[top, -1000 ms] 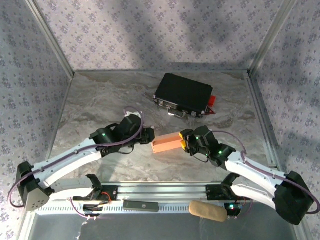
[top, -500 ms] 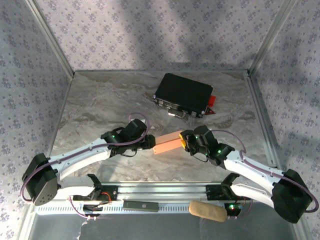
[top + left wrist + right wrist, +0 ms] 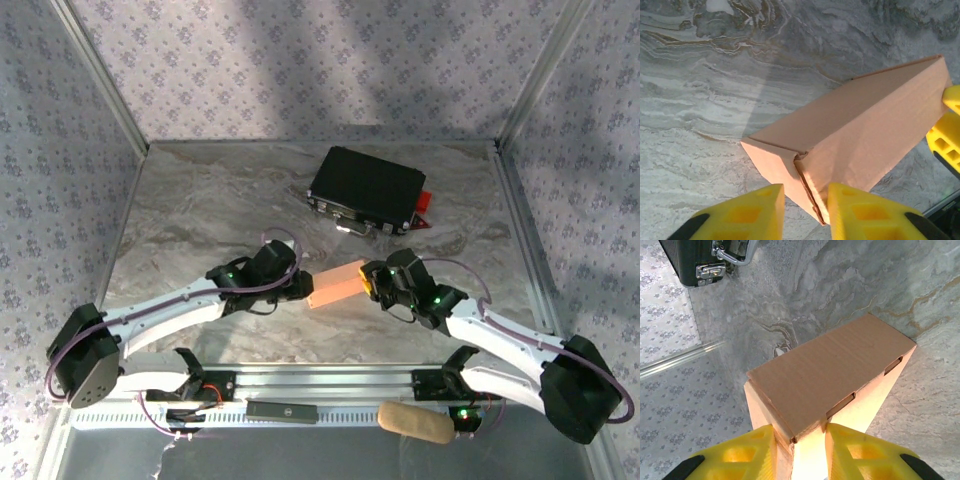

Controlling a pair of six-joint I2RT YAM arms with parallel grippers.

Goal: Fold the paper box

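Note:
The paper box [image 3: 335,284] is a small salmon-orange carton held just above the table's middle, between my two grippers. My left gripper [image 3: 300,285] has the box's left end. In the left wrist view its yellow fingers [image 3: 865,212] straddle the seamed corner of the box [image 3: 865,125], the right one pressed on the side wall, the left one meeting the end face's lower edge. My right gripper [image 3: 371,286] has the right end. In the right wrist view that gripper [image 3: 800,432] pinches the near corner of the box [image 3: 830,370], under a top panel with two tab slots.
A black hard case [image 3: 366,190] lies at the back right of the table, its latch and handle [image 3: 735,255] facing the box, with a red piece [image 3: 424,210] beside it. A tan roll [image 3: 415,422] and a black bar [image 3: 282,409] rest on the front rail.
Both grippers have closed in on the box's ends. The left arm's elbow has swung rightward, and the box has tilted slightly, its right end rising toward the back.

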